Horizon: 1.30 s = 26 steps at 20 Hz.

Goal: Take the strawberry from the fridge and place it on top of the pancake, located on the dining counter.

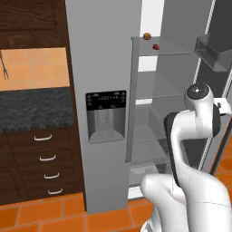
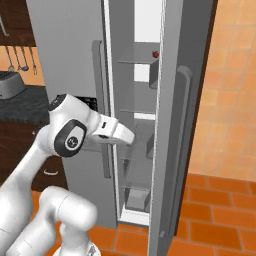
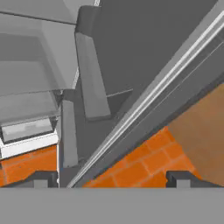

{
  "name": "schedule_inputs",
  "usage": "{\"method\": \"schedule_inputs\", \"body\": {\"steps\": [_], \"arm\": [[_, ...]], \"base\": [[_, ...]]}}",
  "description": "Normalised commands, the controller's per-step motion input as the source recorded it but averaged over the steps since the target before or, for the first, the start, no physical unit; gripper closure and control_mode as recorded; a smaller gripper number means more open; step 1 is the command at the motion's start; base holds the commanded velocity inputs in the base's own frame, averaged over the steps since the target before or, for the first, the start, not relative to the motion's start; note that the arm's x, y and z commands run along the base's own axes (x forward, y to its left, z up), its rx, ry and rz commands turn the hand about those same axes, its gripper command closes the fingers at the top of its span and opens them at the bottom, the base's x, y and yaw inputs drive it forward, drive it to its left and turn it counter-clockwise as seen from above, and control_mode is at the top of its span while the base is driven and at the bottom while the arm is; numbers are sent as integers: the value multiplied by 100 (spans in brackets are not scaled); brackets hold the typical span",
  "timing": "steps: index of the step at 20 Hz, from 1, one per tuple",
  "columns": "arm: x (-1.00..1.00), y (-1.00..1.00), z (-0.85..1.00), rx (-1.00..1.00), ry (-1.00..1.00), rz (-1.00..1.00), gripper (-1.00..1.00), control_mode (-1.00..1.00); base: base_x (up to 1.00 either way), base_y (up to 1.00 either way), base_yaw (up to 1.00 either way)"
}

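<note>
Steel, stone, wood and tile, all evenly matt

The fridge (image 1: pixel 102 68) looks like smooth brushed grey steel (its dispenser panel (image 1: pixel 106 116) edged in glossy black), with pale translucent shelves (image 1: pixel 161 50) inside; the drawers (image 1: pixel 43 158) are dark grained wood with bright metal handles, the table (image 1: pixel 36 108) is dark speckled stone, the floor (image 2: pixel 220 220) smooth orange tile, the arm (image 1: pixel 192 136) glossy white plastic

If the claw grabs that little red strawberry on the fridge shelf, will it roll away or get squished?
The strawberry looks tiny and roundish on a flat, smooth shelf, so a nudge would probably send it rolling. It is far smaller than the arm's parts, so it likely weighs almost nothing. Being a berry, it may squish if pinched hard.
</note>
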Motion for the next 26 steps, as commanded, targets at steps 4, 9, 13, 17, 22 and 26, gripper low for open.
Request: {"method": "schedule_inputs", "body": {"steps": [4, 9, 13, 17, 22, 26], "arm": [[100, 45, -42, -34, 44, 11, -100, -100], [100, -22, -60, -21, 36, 20, -100, -100], [66, -65, -44, -13, 26, 9, -100, -100], [19, -63, -30, -10, 20, 0, -100, -100], [0, -53, -20, -9, 10, 0, -100, -100], [0, -59, -13, -7, 9, 0, -100, -100]], "base": [[0, 0, 0], [0, 0, 0], [0, 0, 0], [0, 0, 0], [0, 0, 0], [0, 0, 0]]}}
